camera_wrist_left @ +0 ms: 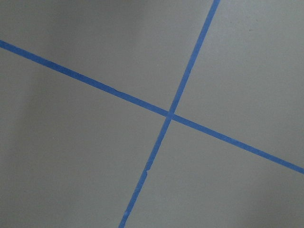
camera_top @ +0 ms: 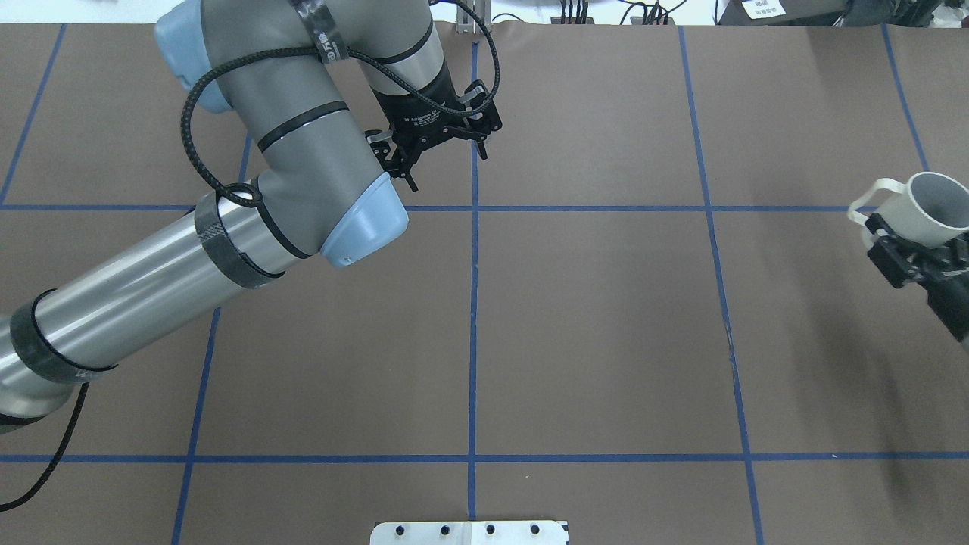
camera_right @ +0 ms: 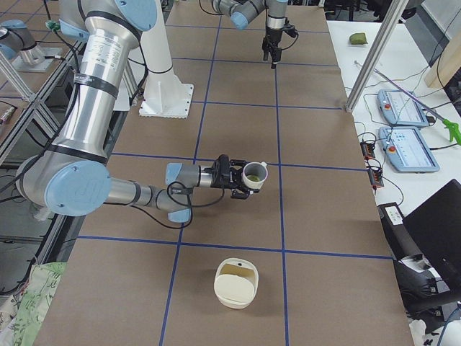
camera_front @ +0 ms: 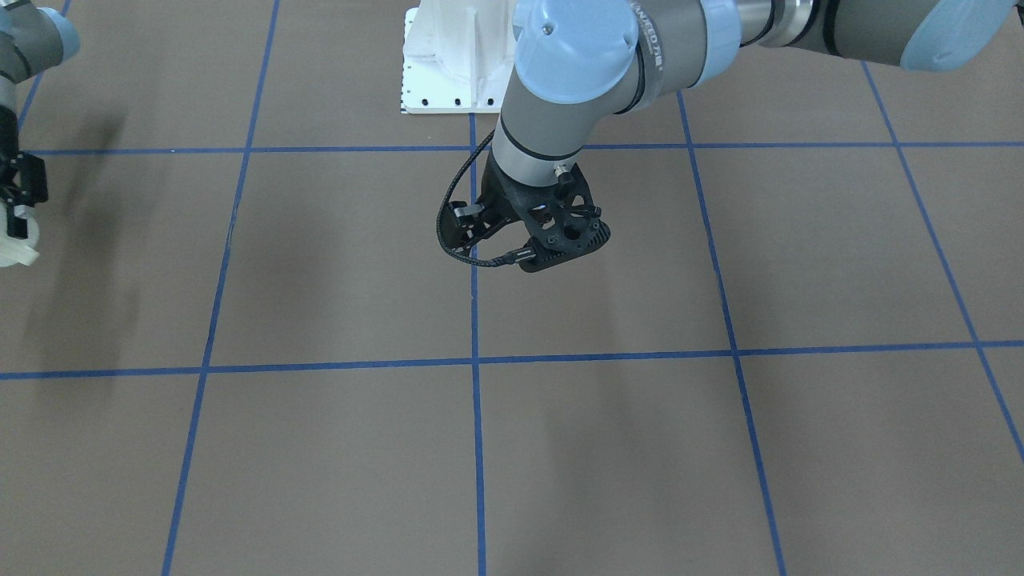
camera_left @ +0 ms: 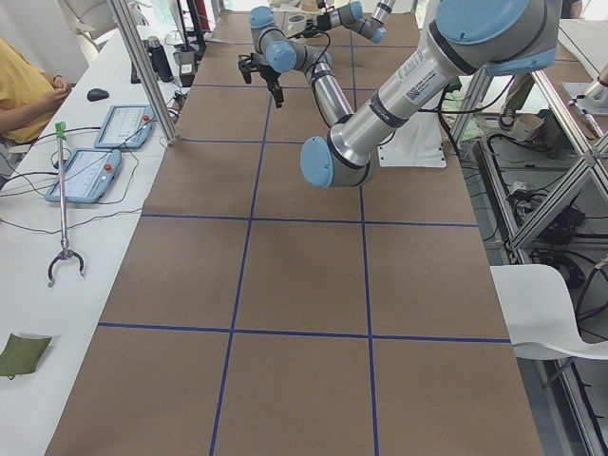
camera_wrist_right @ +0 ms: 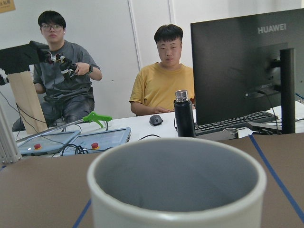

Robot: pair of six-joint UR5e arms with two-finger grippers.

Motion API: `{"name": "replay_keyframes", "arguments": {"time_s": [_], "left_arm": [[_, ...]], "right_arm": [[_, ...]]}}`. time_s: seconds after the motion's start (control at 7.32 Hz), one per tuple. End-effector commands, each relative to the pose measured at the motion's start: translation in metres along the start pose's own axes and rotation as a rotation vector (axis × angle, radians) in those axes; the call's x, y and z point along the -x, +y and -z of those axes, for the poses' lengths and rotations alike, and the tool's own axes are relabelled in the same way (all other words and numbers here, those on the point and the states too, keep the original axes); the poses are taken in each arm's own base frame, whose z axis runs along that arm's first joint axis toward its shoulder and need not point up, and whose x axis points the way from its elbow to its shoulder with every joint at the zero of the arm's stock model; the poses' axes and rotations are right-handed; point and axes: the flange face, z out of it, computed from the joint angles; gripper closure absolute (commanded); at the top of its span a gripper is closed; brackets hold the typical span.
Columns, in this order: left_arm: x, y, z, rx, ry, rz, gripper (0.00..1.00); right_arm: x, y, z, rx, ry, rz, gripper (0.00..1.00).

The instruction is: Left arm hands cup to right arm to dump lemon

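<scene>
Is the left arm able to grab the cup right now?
Probably not yet. The cup is clamped in the right gripper, and the left gripper hangs open far off across the table. Nothing stands between them; it's just distance.

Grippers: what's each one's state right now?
Left gripper: open, holding nothing.
Right gripper: closed on the cup.

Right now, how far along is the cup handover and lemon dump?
Handover hasn't happened yet: the left fingers hang empty over mid-table, and the right fingers hold the cup. In hand: the cup looks upright with something yellow-green inside, likely the lemon. Left: the handover, then tipping it out, perhaps into the white container on the table.
</scene>
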Motion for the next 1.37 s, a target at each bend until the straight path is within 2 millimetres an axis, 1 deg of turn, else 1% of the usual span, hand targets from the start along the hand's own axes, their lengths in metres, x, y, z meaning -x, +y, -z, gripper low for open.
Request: {"name": "replay_keyframes", "arguments": {"time_s": [0.0, 0.14, 0.27, 0.41, 0.55, 0.68, 0.82, 0.96, 1.09, 1.23], "left_arm": [[0.000, 0.000, 0.000, -0.002, 0.000, 0.000, 0.00], [0.000, 0.001, -0.001, 0.000, 0.000, -0.001, 0.00], [0.000, 0.002, -0.002, 0.001, -0.002, -0.001, 0.00], [0.000, 0.002, -0.005, 0.003, -0.006, -0.002, 0.00], [0.000, 0.001, -0.007, -0.007, -0.011, -0.001, 0.00], [-0.001, 0.003, -0.012, -0.006, -0.017, -0.003, 0.00], [-0.001, 0.006, -0.015, -0.009, -0.019, -0.007, 0.00], [-0.002, 0.007, -0.015, -0.008, -0.017, -0.009, 0.00], [-0.002, 0.007, -0.015, -0.008, -0.017, -0.009, 0.00], [-0.002, 0.007, -0.015, -0.008, -0.019, -0.009, 0.00]], "right_arm": [[-0.076, 0.005, 0.032, -0.001, -0.018, -0.152, 0.88], [-0.084, -0.001, 0.032, -0.020, 0.001, -0.162, 0.90], [-0.100, -0.001, 0.038, -0.016, 0.028, -0.148, 0.90], [-0.111, -0.012, 0.046, -0.033, 0.033, -0.213, 0.91], [-0.125, -0.027, 0.053, -0.011, 0.032, -0.381, 0.98], [-0.139, -0.048, 0.057, 0.038, 0.018, -0.453, 0.98], [-0.145, -0.062, 0.059, 0.064, 0.004, -0.535, 0.97], [-0.144, -0.072, 0.053, 0.019, -0.002, -0.789, 0.96], [-0.144, -0.076, 0.046, 0.002, -0.007, -0.909, 0.96], [-0.150, -0.076, 0.047, -0.009, 0.007, -0.952, 0.96]]}}
